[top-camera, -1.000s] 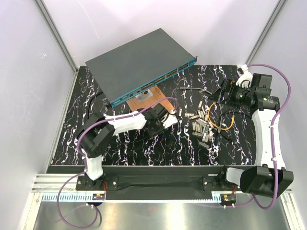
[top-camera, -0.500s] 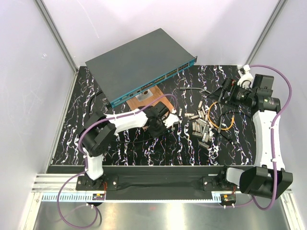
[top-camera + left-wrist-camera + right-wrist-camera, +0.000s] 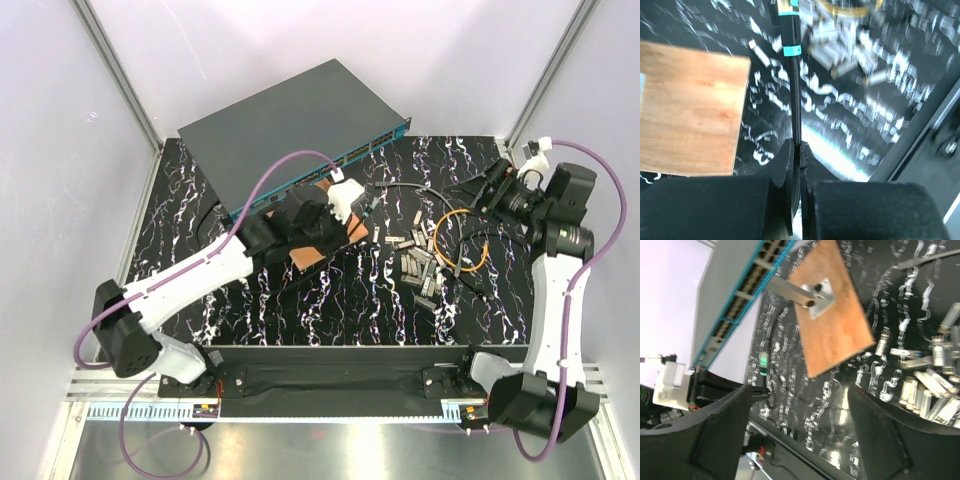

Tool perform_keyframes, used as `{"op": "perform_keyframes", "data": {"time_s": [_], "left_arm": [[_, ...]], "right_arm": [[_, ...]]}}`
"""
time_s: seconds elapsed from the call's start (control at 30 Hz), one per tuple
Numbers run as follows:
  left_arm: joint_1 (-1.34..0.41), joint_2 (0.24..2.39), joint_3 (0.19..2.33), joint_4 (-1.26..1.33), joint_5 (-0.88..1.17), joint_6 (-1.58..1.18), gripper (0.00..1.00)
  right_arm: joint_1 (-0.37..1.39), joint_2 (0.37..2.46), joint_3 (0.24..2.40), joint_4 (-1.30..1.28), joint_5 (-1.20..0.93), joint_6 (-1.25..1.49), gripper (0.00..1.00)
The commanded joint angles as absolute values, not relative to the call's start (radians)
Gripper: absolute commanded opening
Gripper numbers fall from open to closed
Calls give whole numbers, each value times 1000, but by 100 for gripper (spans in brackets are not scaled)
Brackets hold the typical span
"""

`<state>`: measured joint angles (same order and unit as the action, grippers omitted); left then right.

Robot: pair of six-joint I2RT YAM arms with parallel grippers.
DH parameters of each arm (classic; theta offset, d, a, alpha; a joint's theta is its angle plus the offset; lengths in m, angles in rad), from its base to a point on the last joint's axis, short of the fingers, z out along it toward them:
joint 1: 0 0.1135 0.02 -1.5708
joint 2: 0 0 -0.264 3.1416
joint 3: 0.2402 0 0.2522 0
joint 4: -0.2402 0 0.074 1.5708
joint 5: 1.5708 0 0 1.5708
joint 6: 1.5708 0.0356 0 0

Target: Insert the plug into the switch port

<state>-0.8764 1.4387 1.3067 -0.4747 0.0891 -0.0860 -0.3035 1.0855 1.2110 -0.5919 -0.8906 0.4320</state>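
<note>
The switch (image 3: 290, 130) lies at the back left, dark grey on top, with a teal front edge and a row of ports (image 3: 735, 300). My left gripper (image 3: 362, 207) hovers just in front of the switch's right half. It is shut on a black braided cable (image 3: 796, 105). The cable's plug (image 3: 789, 27), with a teal ring, sticks out ahead of the fingertips. The right wrist view shows the plug (image 3: 763, 361) below the switch front, apart from the ports. My right gripper (image 3: 492, 185) is open and empty at the right, well away from the switch.
A wooden board (image 3: 325, 250) with a metal bracket (image 3: 810, 295) lies under the left arm. A pile of several small metal modules (image 3: 420, 262) and an orange cable loop (image 3: 460, 240) lie right of centre. A grey cable (image 3: 405, 187) lies behind them.
My left arm has stretched out and lifted, carrying the cable from near the board's front up toward the switch front. My right arm has risen a little.
</note>
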Motion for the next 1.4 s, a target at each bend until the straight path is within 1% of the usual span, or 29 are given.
{"op": "perform_keyframes", "data": {"time_s": [0.0, 0.1, 0.17, 0.3, 0.37, 0.43, 0.53, 0.77, 1.0, 1.2, 1.37], "left_arm": [[-900, 1419, 1339, -382, -99, -205, 0], [-911, 1413, 1350, -374, -156, -247, 0], [-931, 1411, 1356, -368, -189, -274, 0], [-950, 1419, 1390, -394, -235, -348, 0], [-950, 1422, 1411, -410, -230, -377, 0], [-951, 1427, 1425, -425, -222, -403, 0], [-957, 1445, 1465, -455, -221, -429, 0], [-982, 1482, 1526, -479, -221, -451, 0], [-983, 1497, 1531, -468, -210, -453, 0], [-983, 1506, 1545, -456, -204, -457, 0], [-983, 1511, 1554, -459, -192, -469, 0]], "right_arm": [[-273, 1002, 1129, -368, -931, 603, 81], [-164, 986, 1112, -337, -861, 620, 75], [-126, 992, 1103, -315, -812, 640, 73], [-40, 994, 1039, -213, -740, 741, 65], [-6, 993, 1022, -163, -692, 775, 64], [75, 993, 1006, -143, -652, 798, 63], [130, 1023, 1025, -130, -600, 793, 62], [218, 1091, 1078, -123, -525, 764, 57], [262, 1141, 1117, -84, -508, 758, 54], [290, 1170, 1134, -80, -476, 750, 53], [308, 1198, 1146, -89, -437, 765, 49]]}}
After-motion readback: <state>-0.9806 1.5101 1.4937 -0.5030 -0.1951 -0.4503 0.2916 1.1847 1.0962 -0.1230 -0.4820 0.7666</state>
